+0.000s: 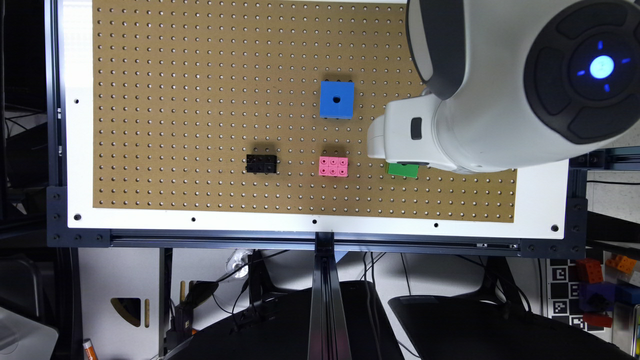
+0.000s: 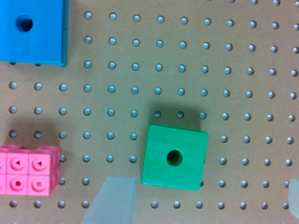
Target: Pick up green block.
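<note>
The green block (image 2: pixel 174 157), a cube with a round dark hole in its top, rests flat on the brown pegboard. In the exterior view only a strip of the green block (image 1: pixel 403 170) shows from under the white arm. My gripper (image 2: pixel 208 183) hovers above the block and is open. One pale finger (image 2: pixel 114 200) is beside the block and the other finger (image 2: pixel 294 193) stands well off on its opposite side. Nothing is held. The gripper (image 1: pixel 400 136) appears as a white part over the block in the exterior view.
A blue cube (image 1: pixel 337 99) with a hole stands farther back on the pegboard (image 1: pixel 200 100). A pink studded brick (image 1: pixel 333 166) lies toward the exterior view's left of the green block, and a black brick (image 1: pixel 261 163) lies further left. The board's white front edge (image 1: pixel 315 222) runs close by.
</note>
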Robot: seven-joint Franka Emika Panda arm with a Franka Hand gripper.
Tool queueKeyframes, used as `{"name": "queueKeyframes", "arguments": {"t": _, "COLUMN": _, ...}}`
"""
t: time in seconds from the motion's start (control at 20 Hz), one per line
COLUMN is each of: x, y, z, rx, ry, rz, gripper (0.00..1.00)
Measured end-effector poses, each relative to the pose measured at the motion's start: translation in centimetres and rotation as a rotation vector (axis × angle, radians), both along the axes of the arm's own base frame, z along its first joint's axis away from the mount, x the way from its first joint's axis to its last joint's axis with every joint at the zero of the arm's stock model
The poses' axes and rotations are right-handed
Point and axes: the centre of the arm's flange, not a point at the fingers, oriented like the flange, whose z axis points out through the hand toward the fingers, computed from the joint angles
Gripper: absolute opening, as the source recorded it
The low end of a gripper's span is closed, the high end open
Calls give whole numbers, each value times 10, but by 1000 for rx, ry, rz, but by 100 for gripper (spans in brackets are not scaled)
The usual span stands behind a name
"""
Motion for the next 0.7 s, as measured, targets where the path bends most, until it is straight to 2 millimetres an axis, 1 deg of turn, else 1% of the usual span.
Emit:
{"name": "queueKeyframes", "arguments": {"t": 0.05, "x": 0, "y": 0, "z": -6, "rx": 0, "ry": 9, "rz": 0, "gripper": 100}}
{"name": "queueKeyframes", "arguments": {"t": 0.15, "x": 2, "y": 1, "z": -29, "rx": 2, "ry": 23, "rz": 0, "gripper": 100}}
{"name": "queueKeyframes", "arguments": {"t": 0.2, "x": 3, "y": 1, "z": -36, "rx": 4, "ry": 25, "rz": 0, "gripper": 100}}
{"name": "queueKeyframes", "arguments": {"t": 0.3, "x": 4, "y": 1, "z": -43, "rx": 7, "ry": 27, "rz": -1, "gripper": 100}}
{"name": "queueKeyframes", "arguments": {"t": 0.45, "x": 4, "y": 1, "z": -46, "rx": 6, "ry": 31, "rz": -1, "gripper": 100}}
{"name": "queueKeyframes", "arguments": {"t": 0.5, "x": 4, "y": 1, "z": -52, "rx": 6, "ry": 37, "rz": -1, "gripper": 100}}
{"name": "queueKeyframes", "arguments": {"t": 0.7, "x": 7, "y": 2, "z": -89, "rx": 13, "ry": 41, "rz": 1, "gripper": 100}}
